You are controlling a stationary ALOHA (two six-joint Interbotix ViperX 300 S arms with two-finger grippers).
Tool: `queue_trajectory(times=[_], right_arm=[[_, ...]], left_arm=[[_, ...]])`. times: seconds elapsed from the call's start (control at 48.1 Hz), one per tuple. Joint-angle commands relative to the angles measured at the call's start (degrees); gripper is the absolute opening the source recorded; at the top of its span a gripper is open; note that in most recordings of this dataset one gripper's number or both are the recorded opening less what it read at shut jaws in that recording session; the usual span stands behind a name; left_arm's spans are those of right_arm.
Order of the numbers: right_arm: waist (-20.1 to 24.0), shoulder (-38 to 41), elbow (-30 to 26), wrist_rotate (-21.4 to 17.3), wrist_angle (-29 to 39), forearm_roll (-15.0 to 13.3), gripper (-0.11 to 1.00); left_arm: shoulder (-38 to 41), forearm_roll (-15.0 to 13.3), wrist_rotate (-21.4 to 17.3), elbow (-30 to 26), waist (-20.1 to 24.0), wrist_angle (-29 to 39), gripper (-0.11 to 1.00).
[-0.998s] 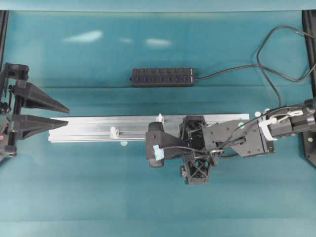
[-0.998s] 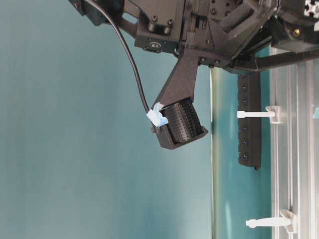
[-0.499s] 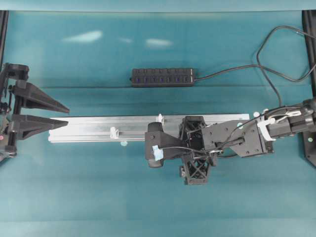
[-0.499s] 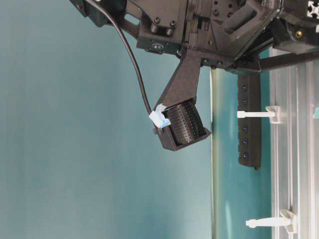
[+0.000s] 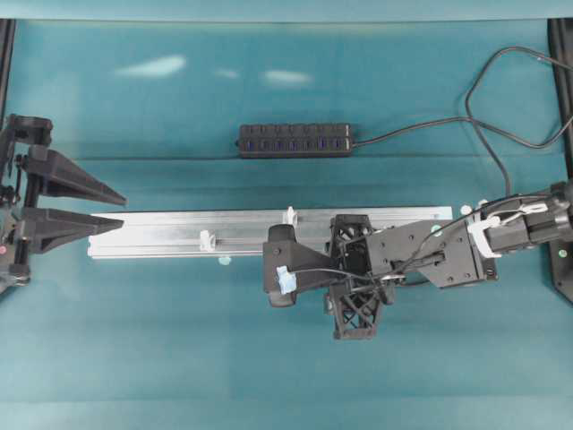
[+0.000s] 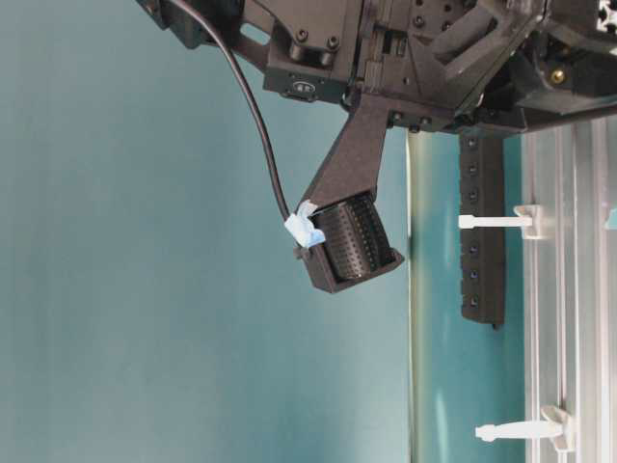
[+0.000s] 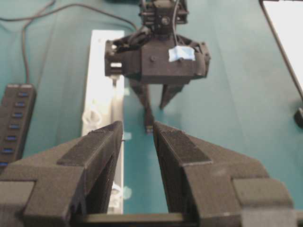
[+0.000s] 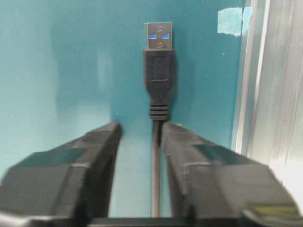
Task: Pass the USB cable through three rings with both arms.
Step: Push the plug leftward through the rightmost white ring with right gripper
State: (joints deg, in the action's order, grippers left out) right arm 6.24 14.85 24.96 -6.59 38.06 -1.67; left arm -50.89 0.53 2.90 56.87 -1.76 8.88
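The right claw point(image 8: 138, 130) straddles the USB cable point(image 8: 158, 80) lying beside the rail point(image 8: 270, 85) on teal table point(image 8: 71, 61)

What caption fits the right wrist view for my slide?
Right gripper closing around the USB cable just behind its plug, on the teal table beside the aluminium rail.

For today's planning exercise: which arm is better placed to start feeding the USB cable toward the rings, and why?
The right. The right gripper already straddles the USB cable beside the rail, while the left gripper waits open at the rail's far end.
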Motion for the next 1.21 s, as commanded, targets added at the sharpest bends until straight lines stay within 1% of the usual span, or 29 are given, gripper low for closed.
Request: queue_trajectory(times=[0.0, 0.249, 0.582, 0.769, 1.06, 1.185], right_arm=[[-1.8, 0.4, 0.1, -0.2, 0.1, -0.3, 0.01], [-1.2, 0.2, -0.2, -0.2, 0.3, -0.1, -0.07], [-1.1, 0.1, -0.4, -0.3, 1.1, -0.1, -0.08], [-1.0, -0.4, -0.9, -0.2, 2.0, 0.5, -0.08], [0.5, -6.4, -4.5, -0.2, 13.7, -0.1, -0.08], [0.6, -9.4, -5.7, -0.1, 18.5, -1.0, -0.08]], left_arm=[[0.2, 0.1, 0.0, -0.6, 0.0, -0.4, 0.43], [0.2, 0.1, 0.3, -0.6, 0.0, -0.4, 0.43], [0.2, 0.1, 0.2, -0.6, 0.2, -0.4, 0.43], [0.2, 0.1, 0.2, -0.6, 0.3, -0.4, 0.43], [0.2, 0.1, 0.2, -0.7, 0.2, -0.4, 0.43], [0.1, 0.1, 0.2, -0.7, 0.2, -0.4, 0.43]])
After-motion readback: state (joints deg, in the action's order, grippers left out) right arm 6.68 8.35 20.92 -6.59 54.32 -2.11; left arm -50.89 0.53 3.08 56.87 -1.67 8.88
